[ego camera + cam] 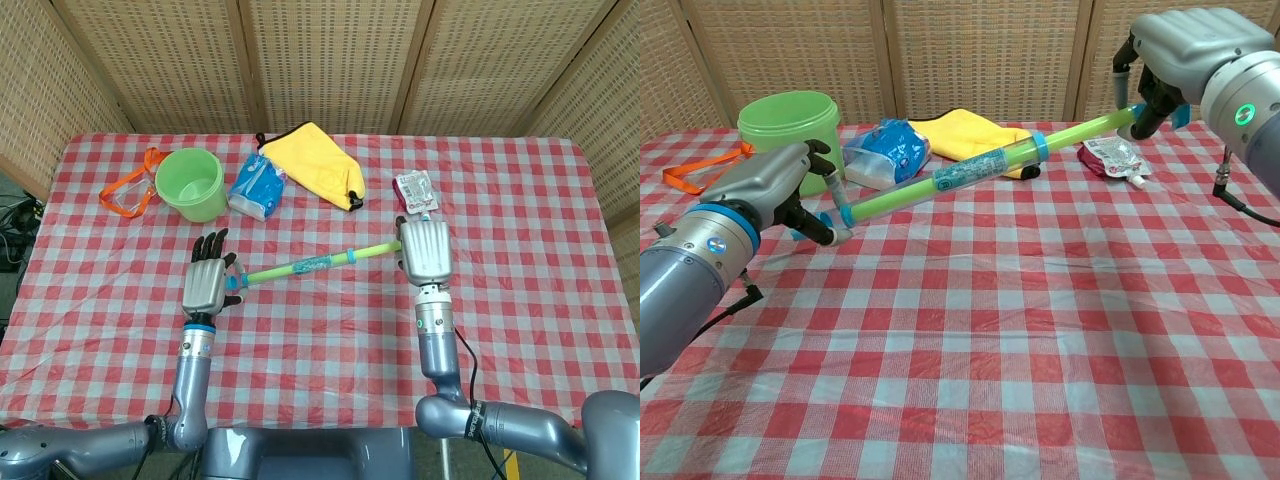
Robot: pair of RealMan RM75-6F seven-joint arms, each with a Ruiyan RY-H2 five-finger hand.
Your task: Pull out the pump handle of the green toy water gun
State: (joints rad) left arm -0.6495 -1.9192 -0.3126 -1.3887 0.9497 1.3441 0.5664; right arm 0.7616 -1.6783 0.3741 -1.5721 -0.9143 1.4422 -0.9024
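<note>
The green toy water gun [310, 266] [960, 178] hangs above the checked tablecloth, slanting up to the right. My left hand [205, 288] [765, 195] grips its blue left end. My right hand [425, 250] [1185, 45] grips the handle at the far right end, which the fingers hide. Between the blue ring on the barrel and my right hand, a thinner green pump rod [375, 251] [1085, 127] shows.
Along the back of the table lie orange goggles [125, 190], a green bucket [190, 183], a blue packet [257, 185], a yellow bag [315, 162] and a red pouch [415, 190] just behind my right hand. Wicker screens stand behind the table.
</note>
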